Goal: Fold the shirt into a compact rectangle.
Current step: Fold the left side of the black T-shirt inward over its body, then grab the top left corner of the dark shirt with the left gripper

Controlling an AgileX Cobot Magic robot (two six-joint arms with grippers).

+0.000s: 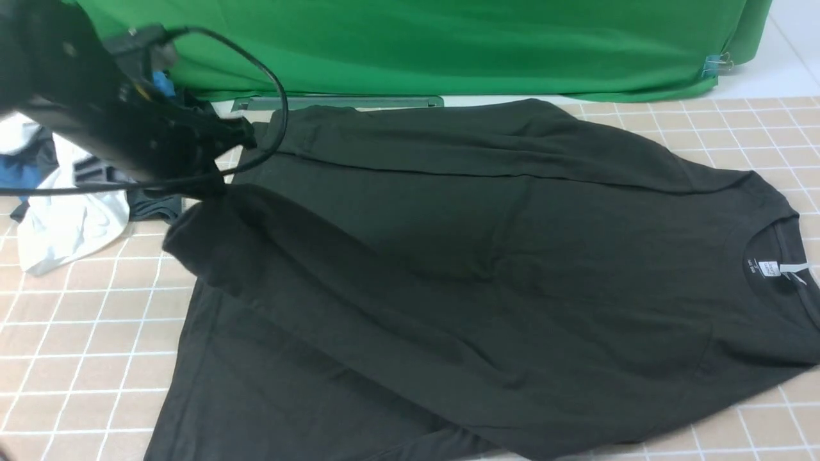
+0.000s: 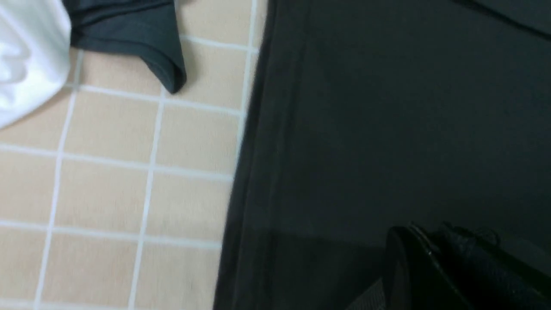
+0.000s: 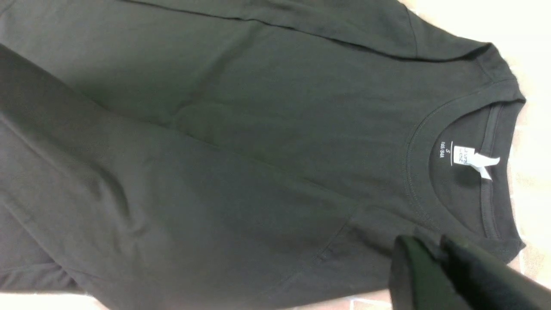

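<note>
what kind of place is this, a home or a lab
Probably a staged robot lab bench: a clipped-up green backdrop behind a grid-patterned table, with a black shirt laid out.

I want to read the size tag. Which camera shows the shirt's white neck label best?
The right wrist view: the neck label sits large in the frame, print partly legible. The front view shows it small, near the right edge. The left wrist view misses it.
</note>
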